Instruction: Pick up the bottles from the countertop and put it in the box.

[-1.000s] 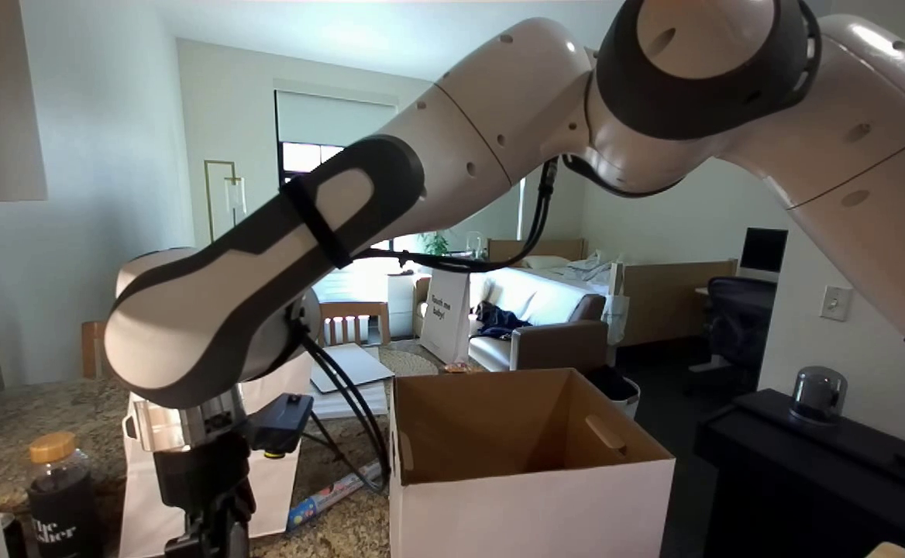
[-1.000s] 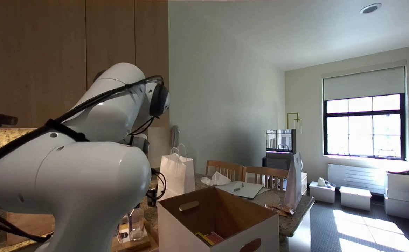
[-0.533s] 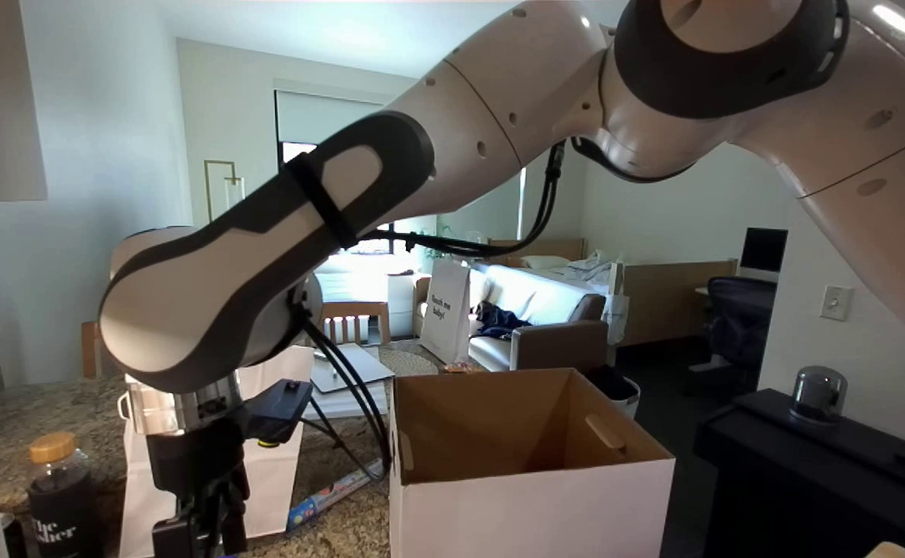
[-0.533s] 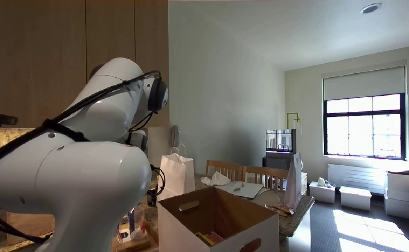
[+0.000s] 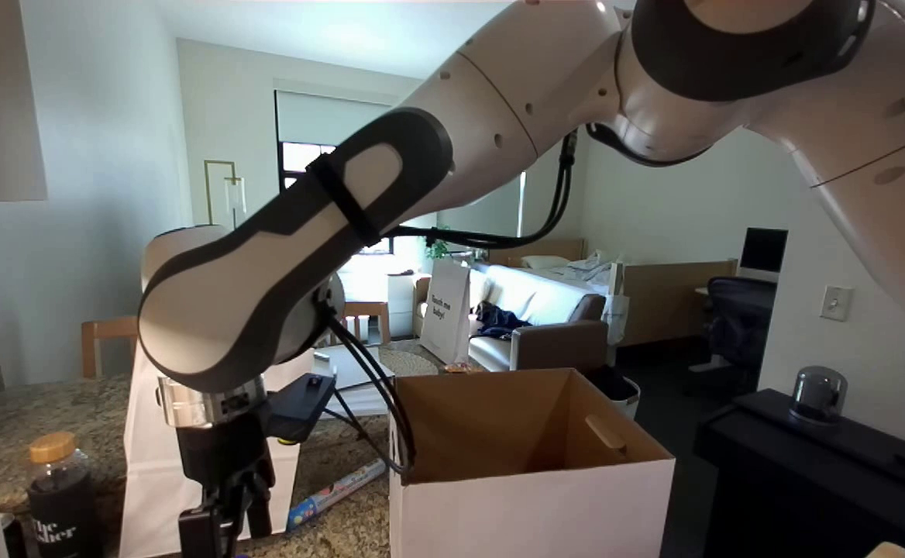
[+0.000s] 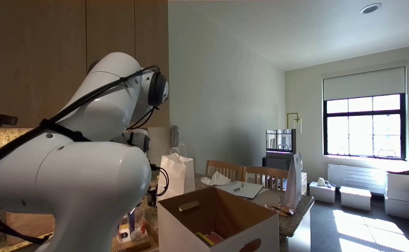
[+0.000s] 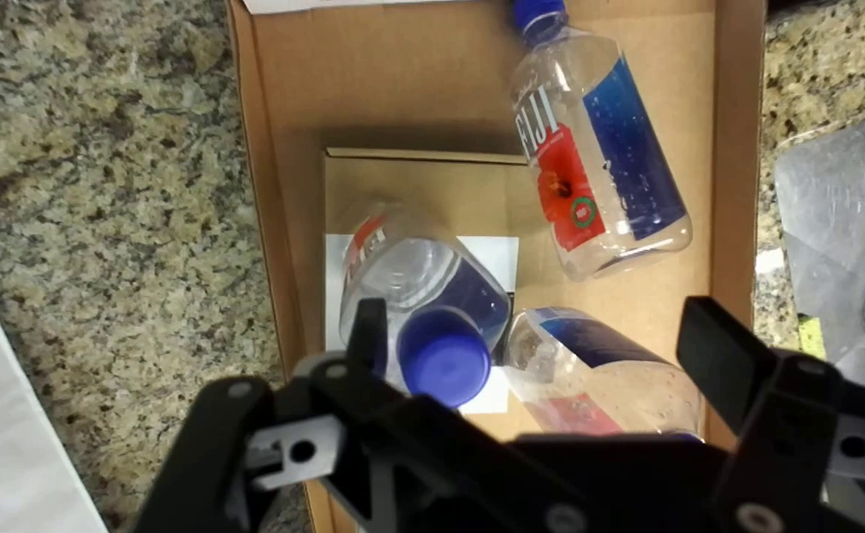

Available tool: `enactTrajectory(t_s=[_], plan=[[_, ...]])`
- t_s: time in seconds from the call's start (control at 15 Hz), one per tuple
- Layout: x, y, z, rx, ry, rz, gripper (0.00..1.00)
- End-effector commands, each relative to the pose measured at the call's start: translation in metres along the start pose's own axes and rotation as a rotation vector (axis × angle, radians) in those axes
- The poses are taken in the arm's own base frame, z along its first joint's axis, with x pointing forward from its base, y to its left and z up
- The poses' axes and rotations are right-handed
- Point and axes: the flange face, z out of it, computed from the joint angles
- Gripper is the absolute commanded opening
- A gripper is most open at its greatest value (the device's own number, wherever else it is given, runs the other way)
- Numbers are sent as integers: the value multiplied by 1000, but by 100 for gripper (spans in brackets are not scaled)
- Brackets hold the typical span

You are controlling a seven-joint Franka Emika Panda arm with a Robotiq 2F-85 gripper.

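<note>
In the wrist view my open gripper (image 7: 543,344) hangs over a shallow cardboard tray (image 7: 255,133) on the countertop (image 7: 107,185). A clear bottle (image 7: 410,266) stands there, its blue cap (image 7: 447,366) between the fingers, close to the left one; contact cannot be told. Another bottle (image 7: 603,377) lies on its side below the gap, partly covered by the gripper. Farther up lies a bottle with a red flower label (image 7: 580,170). Nothing is held. The box (image 5: 530,511) stands open-topped beside the gripper (image 5: 224,531) in an exterior view; its white wall (image 6: 180,225) shows again.
A white paper bag (image 5: 150,488) stands behind the gripper, near a blue patterned tube (image 5: 336,494). To the side is a dark-sleeved bottle with an orange lid (image 5: 53,449). A metal sink (image 7: 840,237) borders the tray. Yellow-and-red items (image 6: 209,239) lie in the box.
The arm has risen a little, and the gripper has shifted toward the box. Its jaws have spread wider. A clear bottle beside the arm looks displaced in an exterior view.
</note>
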Motion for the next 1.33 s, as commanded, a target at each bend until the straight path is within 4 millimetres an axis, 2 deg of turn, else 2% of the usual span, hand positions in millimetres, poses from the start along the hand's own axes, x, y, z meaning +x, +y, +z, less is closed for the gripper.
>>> enactTrajectory(t_s=[0.0,0.27,0.33,0.4,0.73,1.07,1.13,1.2,1.27], plan=[[-6,-2,7,-21,-2,18,100],[3,-5,12,-9,-1,-10,100],[5,-6,12,-8,0,-16,75],[7,-7,11,-12,1,-17,74],[10,-7,9,-28,-1,-20,39],[13,-7,12,-17,0,-22,9],[13,-7,13,-15,1,-21,8],[12,-7,12,-14,4,-19,20],[12,-7,12,-15,7,-17,40]])
